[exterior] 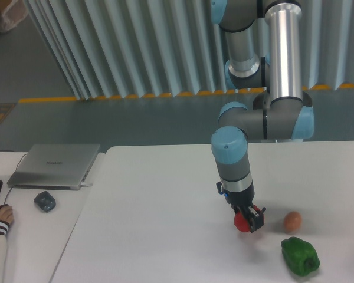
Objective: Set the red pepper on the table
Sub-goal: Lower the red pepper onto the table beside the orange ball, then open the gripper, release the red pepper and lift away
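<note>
Camera: fingers (248, 223) pinching red pepper (242, 222) low over white table (165, 224); ribbed wall behind.

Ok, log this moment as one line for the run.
pincer: shut on red pepper | pepper: low over table, contact unclear | green pepper, brown egg: to its right

My black claw (248, 223) grips a glossy red pepper (241, 222); the white surface (165, 236) is smooth and matt, my arm (281, 56) brushed metal.
</note>
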`<state>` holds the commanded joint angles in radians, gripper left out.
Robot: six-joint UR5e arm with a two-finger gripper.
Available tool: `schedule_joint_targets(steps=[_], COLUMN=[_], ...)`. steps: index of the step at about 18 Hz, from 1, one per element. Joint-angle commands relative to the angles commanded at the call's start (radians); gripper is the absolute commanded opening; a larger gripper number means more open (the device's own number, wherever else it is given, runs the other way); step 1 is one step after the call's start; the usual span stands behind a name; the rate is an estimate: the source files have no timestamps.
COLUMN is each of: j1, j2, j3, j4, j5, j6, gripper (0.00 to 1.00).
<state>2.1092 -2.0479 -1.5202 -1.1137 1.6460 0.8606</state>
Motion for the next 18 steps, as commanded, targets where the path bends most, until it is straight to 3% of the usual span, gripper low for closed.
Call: schedule_joint_targets(steps=[1, 2, 3, 11, 14, 18], j1=[0.000, 0.002, 0.002, 0.003, 0.008, 0.038], j2=[0.000, -0.002, 0.000, 0.005, 0.012, 0.038], j3=[0.002, 0.002, 0.002, 0.012, 0.023, 0.028], j4=[0.000, 0.006, 0.018, 0.025, 0.073, 0.071], j5=[0.000, 0.002, 0.002, 0.014, 0.026, 0.025], j6=[0.002, 0.005, 0.003, 0.002, 0.035, 0.075], gripper=[0.60, 0.89, 1.00, 1.00, 1.00, 1.00])
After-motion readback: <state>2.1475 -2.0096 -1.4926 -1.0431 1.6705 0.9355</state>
